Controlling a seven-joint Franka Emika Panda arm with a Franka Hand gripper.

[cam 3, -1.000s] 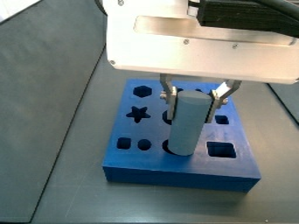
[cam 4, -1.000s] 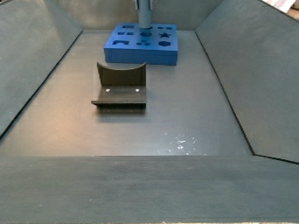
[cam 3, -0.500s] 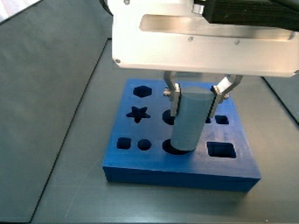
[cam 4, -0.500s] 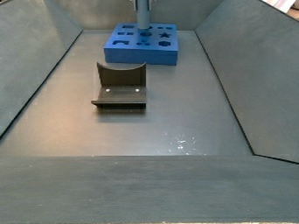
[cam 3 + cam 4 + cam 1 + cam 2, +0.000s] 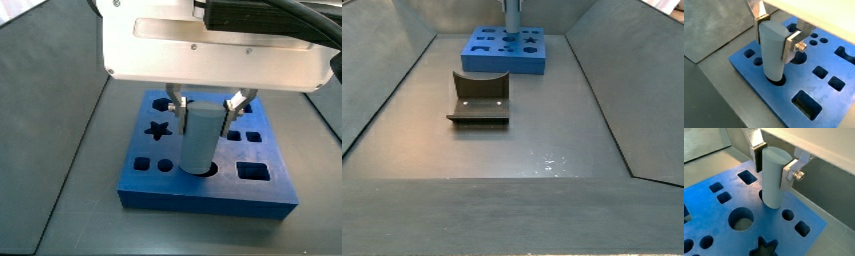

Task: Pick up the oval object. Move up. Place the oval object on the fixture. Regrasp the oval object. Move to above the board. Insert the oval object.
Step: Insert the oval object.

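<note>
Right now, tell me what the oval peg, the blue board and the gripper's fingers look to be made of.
Oval peg: smooth matte pale blue-grey, likely plastic; no grain or shine.
Board: uniformly saturated blue with crisp hole edges, probably plastic or painted; matte.
Fingers: flat silver plates with a screw, apparently bare metal with a dull sheen. The gripper stands over the board, either side of the upright peg, whose foot is over the edge of a hole.

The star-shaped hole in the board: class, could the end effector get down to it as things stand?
Probably not yet. The end effector is shut on the oval object, which is held upright at a hole of the board. The star hole itself lies open, with nothing over it.
</note>
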